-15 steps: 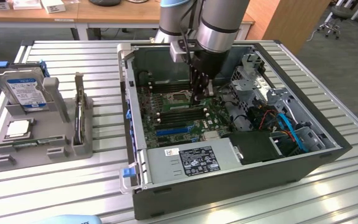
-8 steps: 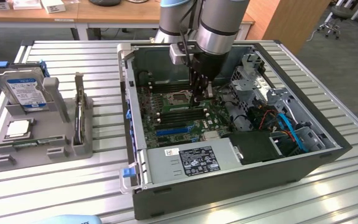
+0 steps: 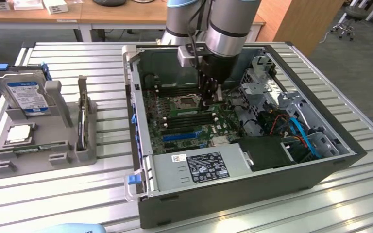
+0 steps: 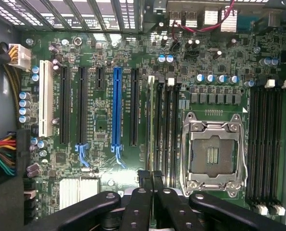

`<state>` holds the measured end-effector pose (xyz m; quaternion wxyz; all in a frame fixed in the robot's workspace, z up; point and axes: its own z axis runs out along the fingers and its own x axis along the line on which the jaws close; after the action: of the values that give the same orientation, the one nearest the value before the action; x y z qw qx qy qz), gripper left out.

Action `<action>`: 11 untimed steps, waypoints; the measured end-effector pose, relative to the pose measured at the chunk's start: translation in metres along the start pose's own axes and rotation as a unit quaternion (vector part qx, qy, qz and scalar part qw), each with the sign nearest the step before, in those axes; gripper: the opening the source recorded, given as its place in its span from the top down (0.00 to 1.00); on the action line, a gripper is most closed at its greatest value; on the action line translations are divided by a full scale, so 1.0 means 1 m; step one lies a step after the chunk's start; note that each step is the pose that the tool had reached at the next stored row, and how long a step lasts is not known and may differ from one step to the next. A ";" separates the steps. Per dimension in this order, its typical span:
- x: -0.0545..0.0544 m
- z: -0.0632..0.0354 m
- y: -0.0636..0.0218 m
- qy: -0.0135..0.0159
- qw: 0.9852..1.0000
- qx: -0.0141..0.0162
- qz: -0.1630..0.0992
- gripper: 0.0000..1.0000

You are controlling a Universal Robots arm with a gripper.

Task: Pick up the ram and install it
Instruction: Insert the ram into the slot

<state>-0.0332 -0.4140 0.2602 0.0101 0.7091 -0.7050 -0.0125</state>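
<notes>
The ram (image 4: 150, 120) shows edge-on as a thin pale-green strip. It stands along the memory slot nearest the blue expansion slot (image 4: 116, 108), beside the empty CPU socket (image 4: 213, 154). My gripper (image 4: 150, 179) is shut on one end of the stick, its black fingers pressed together over the ram's edge. In the exterior view the gripper (image 3: 211, 99) reaches straight down into the open computer case (image 3: 238, 189), just to the exterior view's right of the CPU socket (image 3: 186, 102); there the ram shows as a green strip reaching left from the fingers.
Black memory slots (image 4: 266, 144) lie on the far side of the socket. A power supply (image 3: 199, 167) and drive cage with blue cables (image 3: 300, 131) crowd the case. On the exterior view's left, a grey fixture (image 3: 63, 145) holds a blue-labelled hard drive (image 3: 25, 94) and a square CPU chip (image 3: 19, 133).
</notes>
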 end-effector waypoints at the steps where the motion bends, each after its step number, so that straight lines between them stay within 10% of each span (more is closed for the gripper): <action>1: 0.000 0.0001 -0.0002 0.000 1.000 0.000 0.000 0.88; 11: 0.000 0.0006 -0.0036 0.000 1.000 0.000 0.000 0.88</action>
<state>-0.0296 -0.4139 0.2595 0.0100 0.7090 -0.7050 -0.0125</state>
